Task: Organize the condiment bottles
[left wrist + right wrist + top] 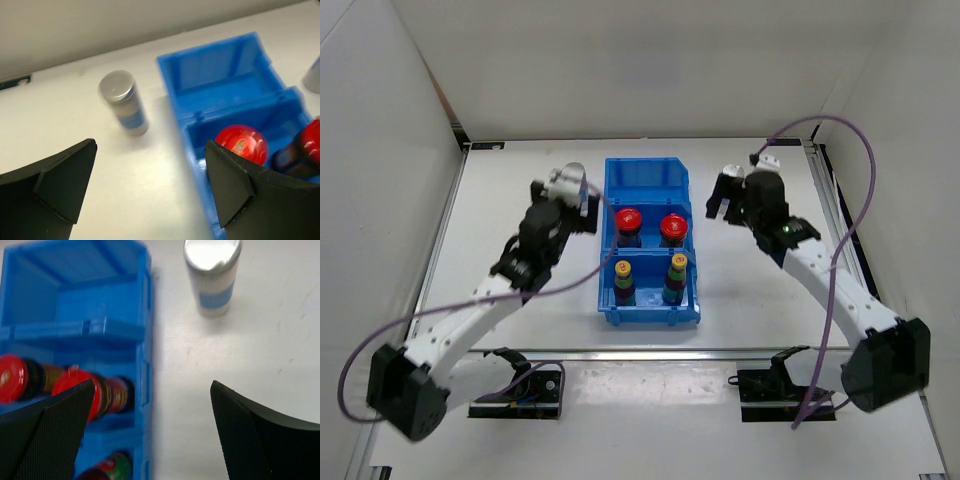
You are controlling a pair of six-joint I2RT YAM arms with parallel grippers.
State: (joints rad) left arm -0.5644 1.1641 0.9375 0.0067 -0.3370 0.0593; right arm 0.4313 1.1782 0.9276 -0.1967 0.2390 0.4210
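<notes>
1. Six small condiment bottles: four upright inside a blue bin (610, 200) with three compartments, two outside it on the white table (510, 190).
2. Middle compartment: two red-capped bottles (628, 222) (674, 228), dark-bodied with wide glossy caps, side by side.
3. Nearest compartment: two yellow-capped bottles (624, 280) (676, 275), slim and dark, with labels banded in several colours.
4. Just left of the bin's far end, apart from its wall: left silver-capped bottle (124, 102), with a pale body, a blue band and a flat metallic lid, standing on the table.
5. Just right of the bin's far end, also apart from it: right silver-capped bottle (214, 275), of matching look.
6. Left gripper (150, 150): fingers spread wide, holding nothing, short of the left silver-capped bottle.
7. Right gripper (152, 390): fingers spread wide, holding nothing, short of the right silver-capped bottle.
</notes>
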